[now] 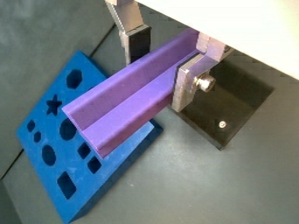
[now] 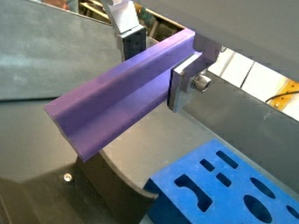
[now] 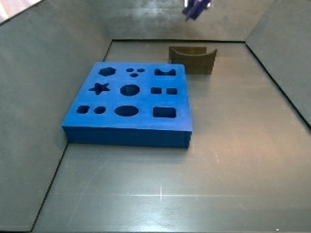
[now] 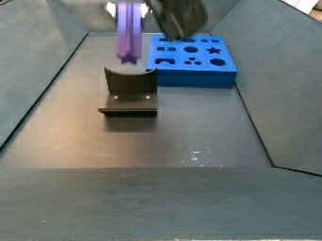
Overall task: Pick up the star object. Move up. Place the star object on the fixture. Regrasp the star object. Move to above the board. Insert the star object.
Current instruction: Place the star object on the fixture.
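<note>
purple star object [image 4: 130,38] in tool [image 1: 163,59], w/ fixture [image 4: 128,91] below.

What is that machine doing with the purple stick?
The gripper of a robot arm is clamped on the star object, a long purple bar, and holds it in the air above the fixture, a small dark block. The blue board, full of shaped holes, lies flat on the floor nearby, with nothing in it.

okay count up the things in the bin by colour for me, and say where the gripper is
Purple: 1, long purple star-section prism, held in the gripper above the fixture.
Blue: 1, thick blue slab with shaped holes.
Dark brown: 1, small notched block fixture.
Total: 3.
</note>
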